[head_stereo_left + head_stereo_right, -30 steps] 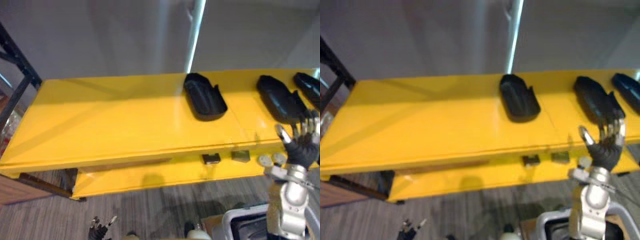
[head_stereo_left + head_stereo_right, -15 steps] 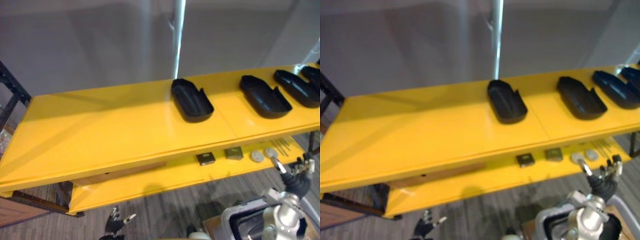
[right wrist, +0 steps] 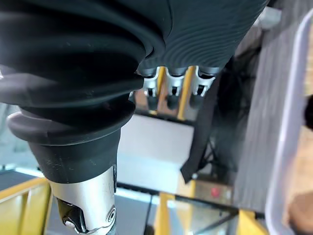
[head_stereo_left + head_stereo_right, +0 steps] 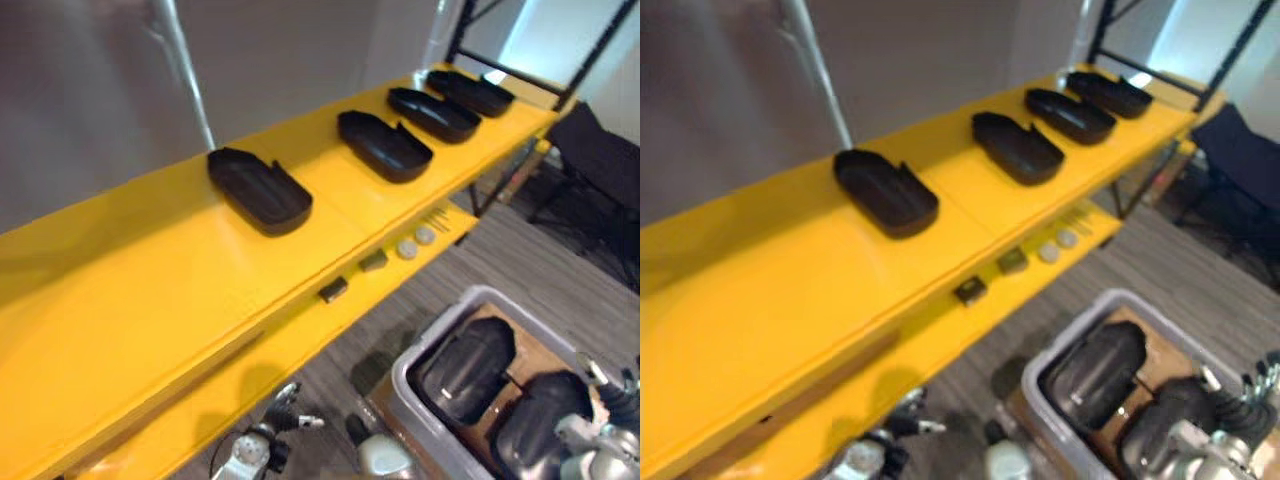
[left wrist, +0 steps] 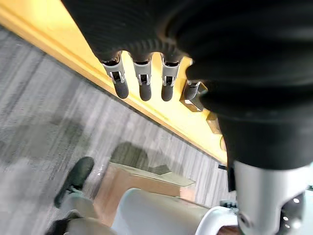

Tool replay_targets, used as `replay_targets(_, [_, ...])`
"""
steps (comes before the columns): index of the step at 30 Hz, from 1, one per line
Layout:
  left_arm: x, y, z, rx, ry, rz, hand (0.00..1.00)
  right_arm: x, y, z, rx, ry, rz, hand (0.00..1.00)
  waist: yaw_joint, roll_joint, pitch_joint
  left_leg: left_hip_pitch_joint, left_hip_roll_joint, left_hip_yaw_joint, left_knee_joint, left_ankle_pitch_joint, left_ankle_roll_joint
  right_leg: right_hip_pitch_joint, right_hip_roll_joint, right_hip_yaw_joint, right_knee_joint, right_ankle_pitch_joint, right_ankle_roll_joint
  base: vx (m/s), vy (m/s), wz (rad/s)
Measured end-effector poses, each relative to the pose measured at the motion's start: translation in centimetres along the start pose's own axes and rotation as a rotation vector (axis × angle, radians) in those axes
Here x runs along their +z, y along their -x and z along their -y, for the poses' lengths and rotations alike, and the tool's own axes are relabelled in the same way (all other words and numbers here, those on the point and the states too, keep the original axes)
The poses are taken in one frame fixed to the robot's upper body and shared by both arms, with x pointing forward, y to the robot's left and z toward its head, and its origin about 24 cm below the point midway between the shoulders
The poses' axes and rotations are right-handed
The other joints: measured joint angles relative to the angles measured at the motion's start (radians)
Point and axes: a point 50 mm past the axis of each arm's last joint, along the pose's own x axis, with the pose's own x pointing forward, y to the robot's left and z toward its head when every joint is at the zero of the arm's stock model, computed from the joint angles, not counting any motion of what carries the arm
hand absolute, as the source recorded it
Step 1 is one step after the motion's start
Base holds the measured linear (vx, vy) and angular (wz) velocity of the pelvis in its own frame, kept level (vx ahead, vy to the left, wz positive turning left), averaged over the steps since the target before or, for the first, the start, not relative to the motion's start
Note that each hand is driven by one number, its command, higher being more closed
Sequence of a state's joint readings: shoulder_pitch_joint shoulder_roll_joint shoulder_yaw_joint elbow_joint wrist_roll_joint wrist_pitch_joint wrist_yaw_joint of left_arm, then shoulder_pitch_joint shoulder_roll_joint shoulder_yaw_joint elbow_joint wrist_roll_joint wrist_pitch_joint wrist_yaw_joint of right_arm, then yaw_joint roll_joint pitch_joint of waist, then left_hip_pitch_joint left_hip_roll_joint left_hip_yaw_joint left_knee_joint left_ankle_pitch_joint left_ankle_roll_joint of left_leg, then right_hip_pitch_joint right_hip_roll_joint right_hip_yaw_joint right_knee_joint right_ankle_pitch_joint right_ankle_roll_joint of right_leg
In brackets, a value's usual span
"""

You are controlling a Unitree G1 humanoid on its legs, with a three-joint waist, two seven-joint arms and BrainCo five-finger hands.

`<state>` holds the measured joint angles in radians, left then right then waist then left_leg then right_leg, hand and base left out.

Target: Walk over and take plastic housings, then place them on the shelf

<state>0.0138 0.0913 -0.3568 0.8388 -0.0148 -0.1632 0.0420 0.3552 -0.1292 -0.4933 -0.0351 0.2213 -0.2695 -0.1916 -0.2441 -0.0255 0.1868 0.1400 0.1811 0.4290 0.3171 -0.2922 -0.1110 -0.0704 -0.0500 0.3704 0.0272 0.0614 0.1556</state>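
Four plastic housings [image 4: 384,146] already on yellow shelf [image 4: 150,290], row running toward 1 o'clock. Two bin housings [image 4: 465,368] left in grey bin [image 4: 430,345], 4 o'clock. Left hand [image 5: 144,83], right hand [image 3: 168,90]: fingers relaxed, holding nothing. Task seems partly done.

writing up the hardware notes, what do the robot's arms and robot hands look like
Both match. The left robot hand and right robot hand have silver fingers with dark tips in a row. A black ribbed cover wraps each hand's back and wrist, ending in a thick collar. Below it the arm is smooth silver-grey metal.
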Motion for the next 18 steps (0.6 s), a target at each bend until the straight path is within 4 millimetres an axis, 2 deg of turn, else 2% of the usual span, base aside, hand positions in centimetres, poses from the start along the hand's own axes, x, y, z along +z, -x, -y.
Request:
replay_targets(2, [0.2,0.0,-0.1,0.034,0.06,0.005,0.0,0.4,-0.5,-1.2,0.073,-0.007,0.022,0.0,0.013,0.008,0.014,-0.041,-0.009,-0.124,0.059,-0.033,0.011,-0.021,0.009,0.022,0.002,0.0,-0.002,-0.08,0.047,-0.46])
replay_targets(4, [0.6,0.0,-0.8,0.089,0.131,0.025,0.0,2.3,-2.3,-4.2,0.179,-0.049,0.115,0.0,0.041,0.029,0.039,-0.108,-0.028,-0.263,0.128,-0.083,0.017,-0.074,0.019,0.044,0.008,0.013,-0.012,-0.2,0.127,-0.61])
replay_targets(6, [1.9,-0.4,-2.4,0.151,0.152,0.071,0.0,6.2,-5.1,-7.8,0.262,-0.116,0.276,0.0,0.083,0.041,0.101,-0.162,-0.046,-0.329,0.157,-0.164,0.014,-0.135,0.016,0.032,0.007,0.046,-0.03,-0.29,0.147,-0.49])
replay_targets(9, [1.8,-0.4,-4.4,0.219,0.179,0.068,0.0,9.9,-6.4,-11.4,0.32,-0.188,0.398,0.0,0.122,0.006,0.183,-0.246,-0.074,-0.34,0.236,-0.175,0.033,-0.18,-0.016,0.02,0.014,0.066,-0.041,-0.27,0.076,0.05])
replay_targets(10, [1.7,-0.3,-4.8,0.232,0.189,0.064,0.0,10.2,-6.5,-11.9,0.328,-0.194,0.407,0.0,0.127,0.005,0.19,-0.26,-0.075,-0.345,0.254,-0.178,0.033,-0.191,-0.018,0.01,0.018,0.072,-0.041,-0.14,0.043,0.23])
replay_targets(13, [0.1,0.6,-5.8,0.3,0.227,0.027,0.0,10.9,-6.4,-13.4,0.367,-0.21,0.421,0.0,0.162,0.007,0.228,-0.319,-0.076,-0.387,0.31,-0.187,0.028,-0.211,-0.021,-0.019,0.028,0.107,-0.001,-0.03,0.011,0.28])
replay_targets(15, [-0.4,1.0,-6.4,0.349,0.284,0.027,0.0,10.5,-6.3,-14.1,0.392,-0.188,0.411,0.0,0.181,0.01,0.237,-0.32,-0.075,-0.395,0.309,-0.187,0.028,-0.209,-0.021,-0.033,0.03,0.107,0.0,0.01,-0.024,0.15])
replay_targets(18, [-0.7,1.5,-7.2,0.394,0.314,0.053,0.0,10.4,-6.4,-14.9,0.408,-0.157,0.411,0.0,0.188,0.01,0.238,-0.319,-0.075,-0.402,0.308,-0.188,0.029,-0.208,-0.022,-0.046,0.037,0.106,0.0,0.01,-0.02,0.06])
